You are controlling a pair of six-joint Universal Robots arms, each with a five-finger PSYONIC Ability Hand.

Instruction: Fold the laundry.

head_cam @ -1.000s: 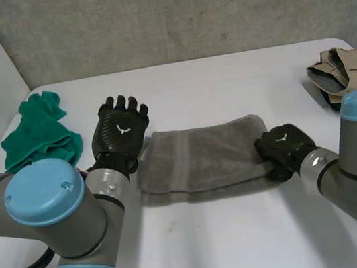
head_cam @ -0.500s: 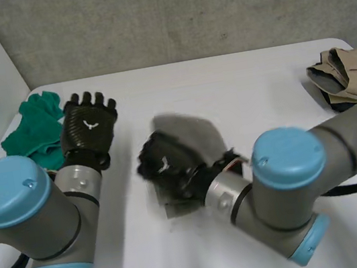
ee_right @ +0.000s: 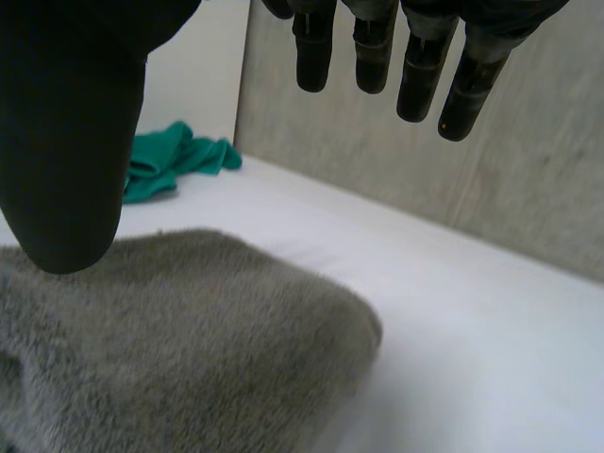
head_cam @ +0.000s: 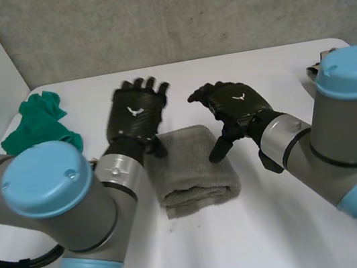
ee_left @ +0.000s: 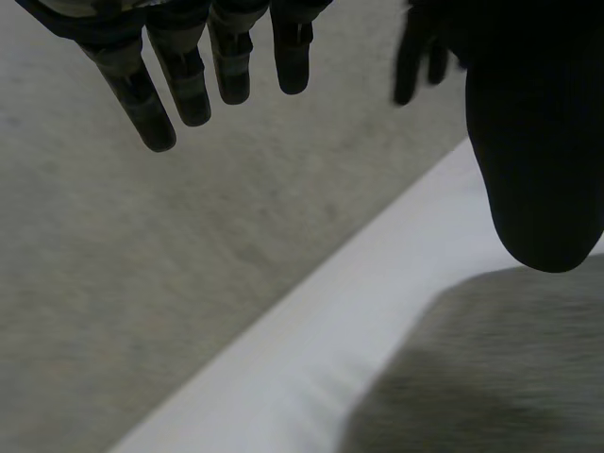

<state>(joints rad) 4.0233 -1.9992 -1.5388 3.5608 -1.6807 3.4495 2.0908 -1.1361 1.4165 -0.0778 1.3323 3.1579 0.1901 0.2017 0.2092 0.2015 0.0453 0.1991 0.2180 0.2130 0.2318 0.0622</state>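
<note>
A grey towel [head_cam: 194,169] lies folded into a small thick rectangle at the middle of the white table [head_cam: 283,240]. My left hand [head_cam: 136,117] hovers over the towel's far left corner with straight fingers [ee_left: 160,104] and holds nothing. My right hand [head_cam: 235,111] is raised just above the towel's far right side, fingers [ee_right: 411,80] spread and the thumb [ee_right: 66,170] pointing down, empty. The towel [ee_right: 179,330] lies below that palm, and its grey edge [ee_left: 491,368] shows under my left thumb.
A crumpled green cloth [head_cam: 39,132] lies at the table's far left, also seen as green cloth [ee_right: 175,160] beyond the towel. A beige garment [head_cam: 318,74] sits at the far right edge. A grey wall [head_cam: 166,13] rises behind the table.
My right hand carried the towel's right end leftward over the rest, let go and lifted off open. The towel is now half as wide. My left hand drew away left, then came back beside it.
</note>
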